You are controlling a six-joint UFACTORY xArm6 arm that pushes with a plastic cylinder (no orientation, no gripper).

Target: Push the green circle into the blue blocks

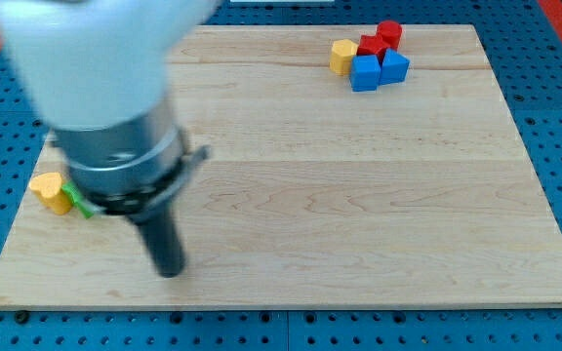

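Note:
My tip (170, 269) rests on the wooden board near the view's bottom left. A green block (79, 204), mostly hidden behind the arm, lies up and to the left of the tip; its shape cannot be made out. Two blue blocks (365, 73) (394, 65) sit side by side at the view's top right, far from the tip and the green block.
A yellow block (50, 190) touches the green block on its left, near the board's left edge. A yellow block (341, 56) and two red blocks (372, 45) (389, 32) cluster against the blue blocks. The arm's body (115, 107) covers the view's upper left.

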